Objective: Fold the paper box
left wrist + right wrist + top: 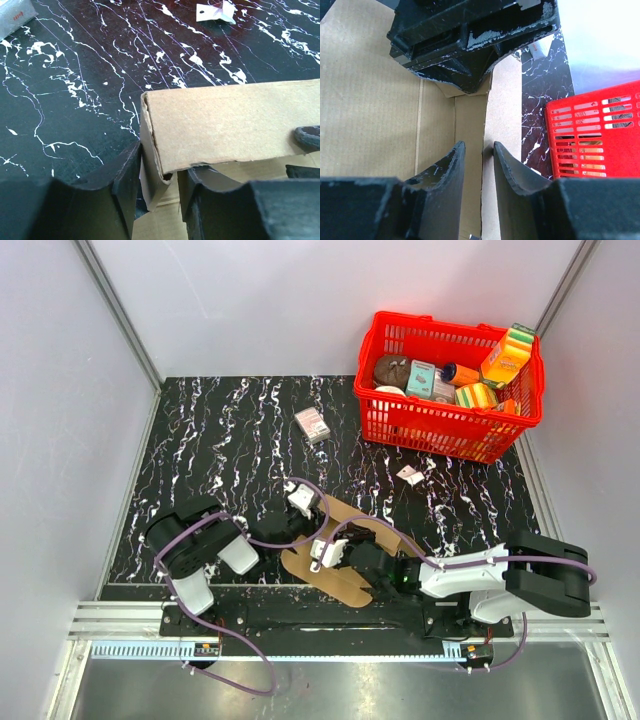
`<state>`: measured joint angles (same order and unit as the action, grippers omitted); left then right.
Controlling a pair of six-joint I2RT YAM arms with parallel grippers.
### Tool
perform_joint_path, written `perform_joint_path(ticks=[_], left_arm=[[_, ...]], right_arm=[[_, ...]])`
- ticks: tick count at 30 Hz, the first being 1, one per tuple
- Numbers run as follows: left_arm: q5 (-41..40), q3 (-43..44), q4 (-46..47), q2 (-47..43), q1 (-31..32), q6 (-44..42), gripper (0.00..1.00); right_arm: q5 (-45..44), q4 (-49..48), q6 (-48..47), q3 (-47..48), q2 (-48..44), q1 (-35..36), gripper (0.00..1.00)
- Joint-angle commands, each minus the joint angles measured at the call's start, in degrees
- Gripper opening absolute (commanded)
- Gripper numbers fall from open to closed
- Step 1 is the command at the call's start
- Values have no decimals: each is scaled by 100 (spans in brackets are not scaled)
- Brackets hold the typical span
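Top view: one paper box [340, 583] is being worked as a mostly flat brown sheet, lying right under and between the fingertips of both arms. The left gripper [303, 502] is being set at its far edge and the right gripper [325, 552] over its middle. Well beyond the fingers, one red basket [440, 435] is being seen with several packs, exact count not tellable. One small white-and-pink carton [313, 424] and one white scrap [410, 475] are lying apart on the table [220, 460]. Left wrist view: one long panel of the paper box [225, 125] is being stood up along its crease, its corner sitting between the left fingers [125, 185]. The jaws are straddling it with a gap showing, so whether it is being pinched cannot be told. One right fingertip [307, 137] is being pressed on the panel's outer face. Right wrist view: the right fingers [452, 175] are being judged as open around that raised panel, which is running edge-on between them. The rest of the paper box [370, 110] is lying flat just beside them, with the left gripper [470, 35] just ahead. Progress is being judged as early: one wall is up, while the other walls, end flaps and tabs are not yet folded or tucked.
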<state>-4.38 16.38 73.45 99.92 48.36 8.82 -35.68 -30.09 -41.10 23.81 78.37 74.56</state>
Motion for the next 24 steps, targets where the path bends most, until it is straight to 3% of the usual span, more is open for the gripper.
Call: perform_joint_path(ticks=[1, 12, 16, 24], left_arm=[[-71, 181, 2200, 186, 147, -337, 36], [-493, 269, 2200, 265, 323, -521, 15], [-546, 313, 2200, 300, 376, -592, 1], [-687, 295, 2200, 300, 490, -627, 0]], right_arm=[[132, -59, 181, 18, -146, 49, 35], [132, -41, 234, 36, -111, 41, 35], [140, -41, 243, 27, -137, 49, 35], [176, -15, 296, 27, -225, 41, 38]])
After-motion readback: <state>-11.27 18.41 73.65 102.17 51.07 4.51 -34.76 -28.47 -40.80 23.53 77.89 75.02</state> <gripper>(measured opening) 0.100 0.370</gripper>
